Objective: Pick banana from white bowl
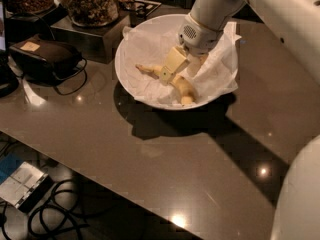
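Observation:
The white bowl, lined with crumpled white paper, stands at the back of the brown table. The yellow banana lies in it, with its thin stem pointing left and its blunt end toward the bowl's front rim. My gripper hangs from the white arm and is down inside the bowl over the banana's middle. It is open, with one cream finger on the banana's left side and the other on its right. The banana rests on the paper.
Glass jars of dark snacks stand on a black stand to the left of the bowl. A black device with a cable lies further left. Cables and a box lie on the floor below the table's front edge.

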